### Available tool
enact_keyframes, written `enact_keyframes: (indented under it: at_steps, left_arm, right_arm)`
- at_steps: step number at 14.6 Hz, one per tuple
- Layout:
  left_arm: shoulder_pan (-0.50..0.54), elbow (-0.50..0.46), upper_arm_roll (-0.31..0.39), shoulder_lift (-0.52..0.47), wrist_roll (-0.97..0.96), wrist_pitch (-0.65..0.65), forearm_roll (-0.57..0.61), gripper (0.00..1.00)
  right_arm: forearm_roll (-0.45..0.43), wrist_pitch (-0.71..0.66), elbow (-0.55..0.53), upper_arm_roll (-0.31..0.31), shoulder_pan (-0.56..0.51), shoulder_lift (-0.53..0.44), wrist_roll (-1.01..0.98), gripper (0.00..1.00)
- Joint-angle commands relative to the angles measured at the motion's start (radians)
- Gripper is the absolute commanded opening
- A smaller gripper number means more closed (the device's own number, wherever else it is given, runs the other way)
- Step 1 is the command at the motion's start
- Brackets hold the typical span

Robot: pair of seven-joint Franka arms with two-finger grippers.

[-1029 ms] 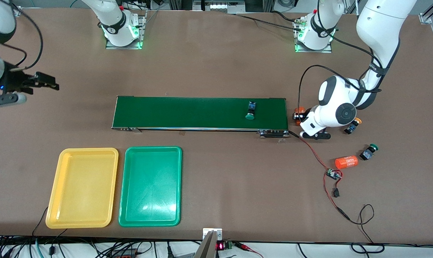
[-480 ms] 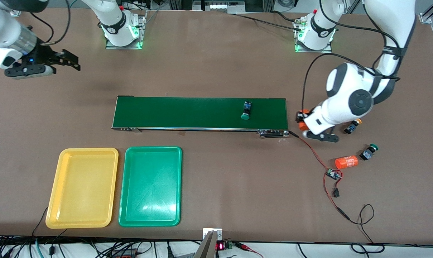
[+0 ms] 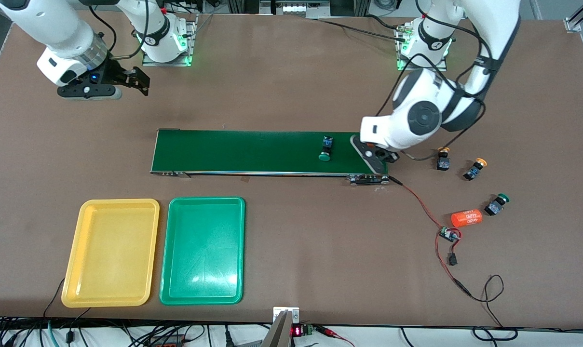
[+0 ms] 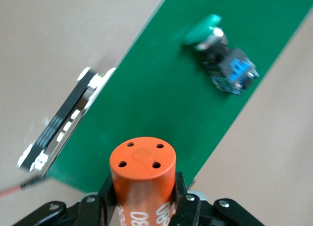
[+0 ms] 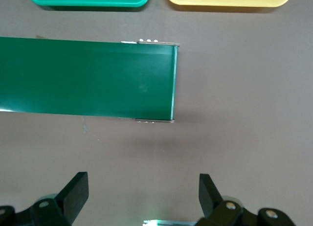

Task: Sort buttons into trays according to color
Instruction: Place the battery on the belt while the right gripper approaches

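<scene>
A green button (image 3: 325,149) lies on the dark-green belt (image 3: 252,152); it also shows in the left wrist view (image 4: 220,59). Two yellow-orange buttons (image 3: 443,159) (image 3: 475,169) and a second green button (image 3: 496,204) lie on the table past the belt's end at the left arm's side. My left gripper (image 3: 382,155) hangs over that belt end, shut on an orange cylinder (image 4: 143,177). My right gripper (image 3: 142,83) is open and empty above the table beside the right arm's base. The yellow tray (image 3: 110,212) and green tray (image 3: 202,207) are empty.
A second orange cylinder (image 3: 466,218) with white print lies near the green button on the table. A red-black cable with a small board (image 3: 448,234) runs from the belt's end toward the front camera. The right wrist view shows the belt's other end (image 5: 88,79).
My left gripper has lifted the orange cylinder from beside the belt to over the belt's end, uncovering a yellow-orange button. The green button has ridden toward the right arm's end. My right gripper has swung toward its base.
</scene>
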Motion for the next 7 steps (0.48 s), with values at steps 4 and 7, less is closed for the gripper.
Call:
enact_keyframes:
  at_steps: [4,7]
  left_arm:
    - [-0.045,-0.007,-0.001,0.041,0.344,0.102,0.179,0.0]
    - [-0.046,-0.022,-0.001,0.048,0.369,0.102,0.196,0.05]
  right_arm:
    - [0.083,0.11,-0.003,-0.005,0.154,0.043,0.181,1.0]
    - [0.065,0.172,0.013,-0.001,0.312,0.117,0.346,1.0]
